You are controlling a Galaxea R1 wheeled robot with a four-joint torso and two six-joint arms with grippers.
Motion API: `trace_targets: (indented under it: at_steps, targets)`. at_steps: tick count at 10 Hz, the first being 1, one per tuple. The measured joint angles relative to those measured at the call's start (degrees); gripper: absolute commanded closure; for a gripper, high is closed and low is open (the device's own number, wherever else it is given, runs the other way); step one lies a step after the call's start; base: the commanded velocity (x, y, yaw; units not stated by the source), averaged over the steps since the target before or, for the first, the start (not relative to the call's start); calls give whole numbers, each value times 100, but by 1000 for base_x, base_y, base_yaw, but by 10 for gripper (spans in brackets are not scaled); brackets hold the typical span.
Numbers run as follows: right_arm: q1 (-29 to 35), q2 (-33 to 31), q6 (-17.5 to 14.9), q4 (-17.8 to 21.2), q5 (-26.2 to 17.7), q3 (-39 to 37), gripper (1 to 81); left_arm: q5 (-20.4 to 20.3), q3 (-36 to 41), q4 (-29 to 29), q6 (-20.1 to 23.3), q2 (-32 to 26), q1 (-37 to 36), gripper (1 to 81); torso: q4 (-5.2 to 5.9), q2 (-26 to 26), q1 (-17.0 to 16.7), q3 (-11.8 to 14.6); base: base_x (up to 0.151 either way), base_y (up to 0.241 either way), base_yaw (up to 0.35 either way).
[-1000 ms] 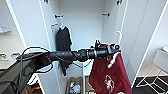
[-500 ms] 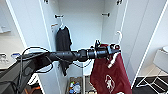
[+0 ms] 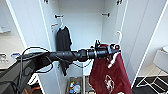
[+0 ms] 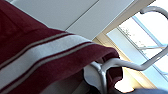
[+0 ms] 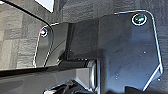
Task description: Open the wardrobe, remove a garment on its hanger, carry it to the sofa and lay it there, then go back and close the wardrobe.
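Behind the left gripper (image 3: 115,48), the wardrobe (image 3: 82,27) is seen with both doors swung wide. Below the gripper the red jacket (image 3: 110,72) is hung, and the white hanger (image 3: 119,36) is clamped between closed fingers.

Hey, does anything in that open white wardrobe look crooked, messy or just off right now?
The dark red jacket is off the rail: it hangs from its thin white hanger at the left gripper, in front of the tall white wardrobe. The black shirt hangs inside. Small clutter lies on the wardrobe floor.
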Motion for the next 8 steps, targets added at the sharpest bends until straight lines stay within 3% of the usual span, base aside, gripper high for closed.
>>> trace_targets:
  at_steps: [2, 8]
  targets:
    - [0, 0, 0, 0, 0, 0, 10, 0, 2, 0, 0, 0, 0, 811, 0, 0, 0, 0, 0, 0, 0]
    - [16, -2, 61, 9, 6, -37, 10, 0, 9, 0, 0, -85, 0, 811, 0, -2, -2, 0, 0, 0, -128]
